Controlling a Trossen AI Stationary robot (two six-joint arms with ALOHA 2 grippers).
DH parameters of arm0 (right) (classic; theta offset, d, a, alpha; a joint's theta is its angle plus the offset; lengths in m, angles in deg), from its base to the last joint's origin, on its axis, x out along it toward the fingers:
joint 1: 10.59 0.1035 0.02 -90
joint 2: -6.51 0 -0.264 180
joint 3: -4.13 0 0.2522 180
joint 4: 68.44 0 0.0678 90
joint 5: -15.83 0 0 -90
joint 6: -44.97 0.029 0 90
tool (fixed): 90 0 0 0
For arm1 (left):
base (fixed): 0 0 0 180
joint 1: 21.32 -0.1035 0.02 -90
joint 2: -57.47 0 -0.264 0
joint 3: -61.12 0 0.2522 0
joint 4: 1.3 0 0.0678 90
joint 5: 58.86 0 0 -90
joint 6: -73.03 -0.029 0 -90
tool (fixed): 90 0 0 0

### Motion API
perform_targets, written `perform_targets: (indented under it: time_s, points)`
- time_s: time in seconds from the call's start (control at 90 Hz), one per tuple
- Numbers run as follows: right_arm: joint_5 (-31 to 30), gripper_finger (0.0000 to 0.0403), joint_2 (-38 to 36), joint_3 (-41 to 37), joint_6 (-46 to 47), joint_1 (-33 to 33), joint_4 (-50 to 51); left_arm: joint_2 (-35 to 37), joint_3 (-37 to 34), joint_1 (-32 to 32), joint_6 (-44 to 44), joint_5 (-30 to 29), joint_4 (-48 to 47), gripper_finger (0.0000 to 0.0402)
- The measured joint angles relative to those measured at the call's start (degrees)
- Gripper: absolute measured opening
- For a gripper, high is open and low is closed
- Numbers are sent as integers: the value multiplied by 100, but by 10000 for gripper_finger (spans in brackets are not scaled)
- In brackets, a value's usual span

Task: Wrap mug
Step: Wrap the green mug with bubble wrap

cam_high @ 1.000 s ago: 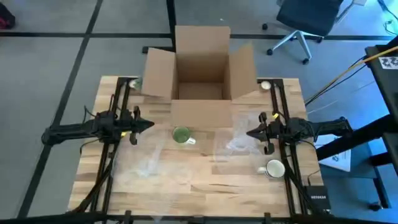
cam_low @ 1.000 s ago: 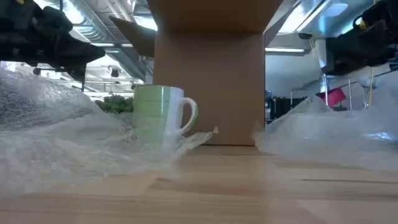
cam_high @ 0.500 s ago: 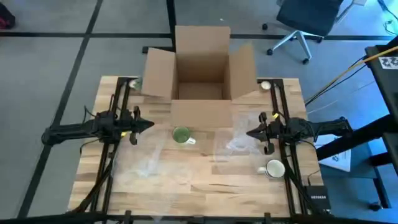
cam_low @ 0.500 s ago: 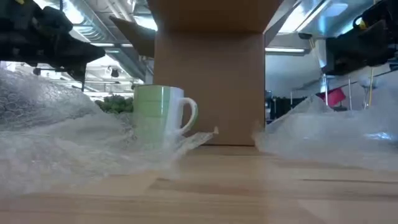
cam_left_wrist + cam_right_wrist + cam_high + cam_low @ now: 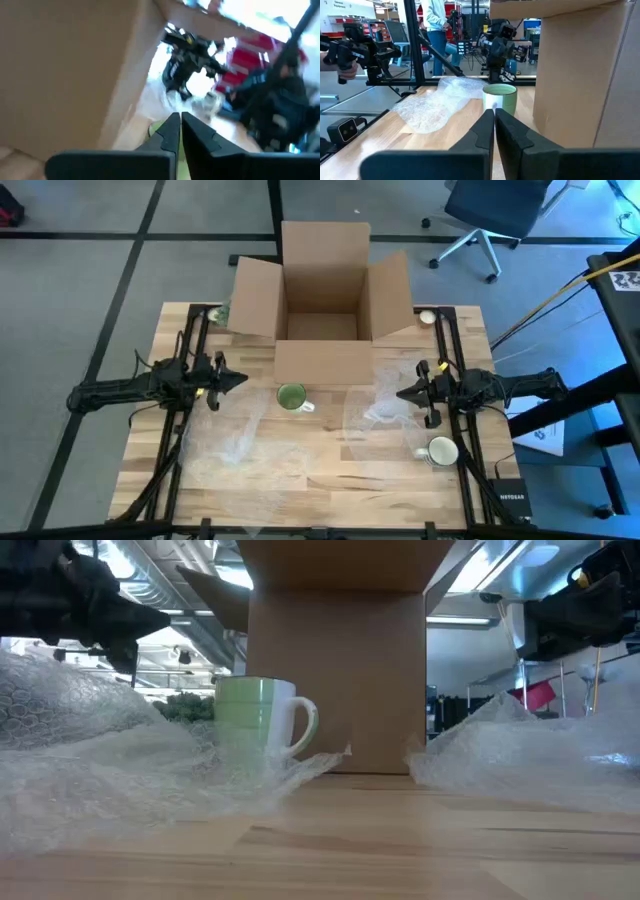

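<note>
A green mug (image 5: 292, 396) with a white handle stands upright near the table's middle, at the far right part of a crumpled bubble wrap sheet (image 5: 238, 436). The low view shows the mug (image 5: 262, 725) behind the wrap's raised edge (image 5: 110, 775). My left gripper (image 5: 241, 379) hovers shut to the left of the mug, above the table. My right gripper (image 5: 401, 393) hovers shut to the mug's right, over a second bubble wrap sheet (image 5: 378, 406). Neither touches anything.
An open cardboard box (image 5: 322, 300) stands at the far edge, its front wall just behind the mug. A white mug (image 5: 441, 451) sits near the right arm's rail. Bare wood lies along the near edge. A person (image 5: 432, 20) stands in the room beyond.
My left gripper has shifted slightly; in the low view its fingertips stand a little higher than before. It stays shut. The mug and both bubble wrap sheets have not moved.
</note>
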Motion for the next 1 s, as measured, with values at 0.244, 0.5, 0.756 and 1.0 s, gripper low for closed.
perform_targets:
  time_s: [0.244,0.5,0.756,1.0]
  points:
    - [-1,1,-1,1,0,-1,0,-6,68,-45,358,-341,763,0]
    - [-1,1,-1,1,0,-1,0,-1901,2042,584,-934,-930,-824,0]
    - [1,1,-1,1,0,2,0,-4844,4014,1333,-317,-1381,-2901,0]
    - [-1,1,1,0,-15,0,0,-6391,4369,1354,-75,-1223,-2863,2]
